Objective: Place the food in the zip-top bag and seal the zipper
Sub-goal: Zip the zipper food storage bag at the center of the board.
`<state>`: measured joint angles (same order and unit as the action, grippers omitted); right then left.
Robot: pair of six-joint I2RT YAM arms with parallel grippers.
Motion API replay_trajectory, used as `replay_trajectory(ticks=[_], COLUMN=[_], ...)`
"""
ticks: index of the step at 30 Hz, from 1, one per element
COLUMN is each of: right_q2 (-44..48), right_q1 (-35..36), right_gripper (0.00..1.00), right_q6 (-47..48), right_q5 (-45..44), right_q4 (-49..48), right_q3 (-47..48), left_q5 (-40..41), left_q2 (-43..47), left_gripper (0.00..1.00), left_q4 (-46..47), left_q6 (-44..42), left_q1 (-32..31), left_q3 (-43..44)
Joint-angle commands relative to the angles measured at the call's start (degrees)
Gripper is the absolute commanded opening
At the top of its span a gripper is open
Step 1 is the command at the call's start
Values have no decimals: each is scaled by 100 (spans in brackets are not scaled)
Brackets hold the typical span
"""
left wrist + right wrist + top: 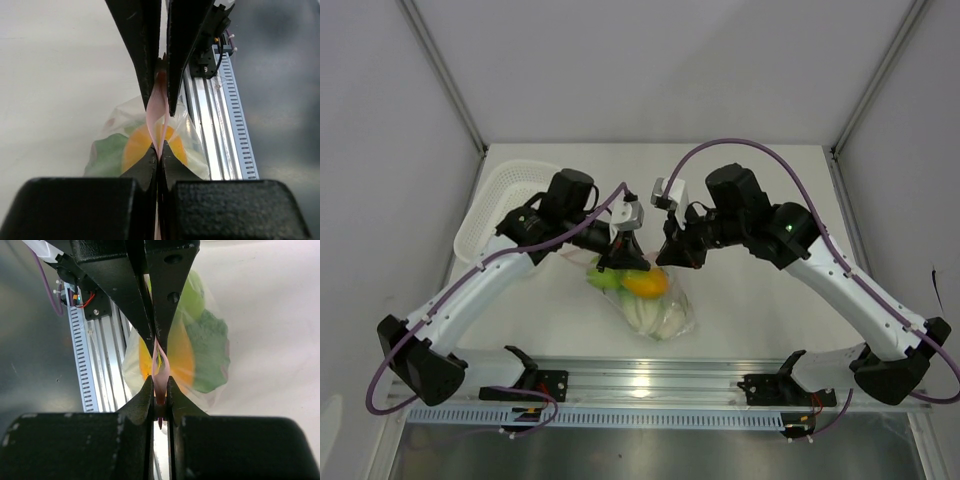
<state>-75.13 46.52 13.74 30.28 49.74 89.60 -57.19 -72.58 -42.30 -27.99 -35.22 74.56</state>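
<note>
Zipper (pixel 157 107) clamped: L end effector (pixel 159 156), R end effector (pixel 160 392).

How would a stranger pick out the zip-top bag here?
Look at the middle of the white table. There the left gripper and the right gripper pinch the pink zipper of the zip-top bag. Unlike the white mesh basket at far left, it is clear and holds orange and green food.

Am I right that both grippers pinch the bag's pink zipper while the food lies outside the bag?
Not quite: the food already sits inside the zip-top bag, as the top external view shows. The left gripper and right gripper do pinch the zipper.
</note>
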Motion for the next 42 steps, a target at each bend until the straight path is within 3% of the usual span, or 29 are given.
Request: replay_trajectory(ticks=[1, 4, 7, 8, 10, 12, 13, 17, 22, 26, 30, 31, 32, 33, 42], right_q2=[262, 315, 385, 455, 543, 789, 885, 1255, 1457, 1353, 1194, 1150, 1133, 1115, 1141], right_q1=[-91, -126, -222, -249, -284, -328, -345, -477, -775, -1101, -1163, -1172, -1172, -1172, -1163], right_gripper=[0, 1, 44, 63, 75, 96, 99, 99, 97, 74, 59, 52, 37, 34, 41], right_q6=[-46, -222, -554, -652, -932, -1144, -1258, -1505, -1663, -2041, -2287, -2410, -2472, -2542, -3069], right_q5=[-4, -198, -172, -181, -268, -321, -313, -85, 591, 1522, 1831, 1876, 1911, 1946, 1999], right_q4=[-579, -842, -1079, -1271, -1431, -1755, -2061, -2433, -3142, -3847, -4375, -4602, -4735, -4823, -5929], right_q3=[49, -100, -337, -503, -689, -1084, -1259, -1954, -2419, -2701, -2904, -2948, -3009, -3036, -3633], left_q5=[276, 724, 1042, 1139, 1411, 1719, 1737, 1544, 1237, 1140, 982, 973, 929, 877, 560], left_q2=[191, 270, 446, 498, 648, 745, 788, 1096, 1096, 1149, 1158, 1167, 1167, 1149, 982], left_gripper=[1, 1, 1, 1, 1, 1, 1, 1, 1, 1, 1, 1, 1, 0, 1], left_q4=[178, 468, 881, 969, 1294, 1470, 1523, 2120, 2060, 2094, 2147, 2165, 2200, 2261, 2569], left_q6=[407, 855, 1400, 1514, 1988, 2411, 2499, 2728, 2737, 2746, 3001, 3027, 3088, 3124, 3502], left_q1=[15, 15, 24, 24, 24, 33, 33, 33, 42, 59, 94, 112, 121, 130, 235], left_q3=[-144, -275, -486, -574, -793, -856, -934, -1312, -1243, -1217, -1181, -1190, -1181, -1181, -1199])
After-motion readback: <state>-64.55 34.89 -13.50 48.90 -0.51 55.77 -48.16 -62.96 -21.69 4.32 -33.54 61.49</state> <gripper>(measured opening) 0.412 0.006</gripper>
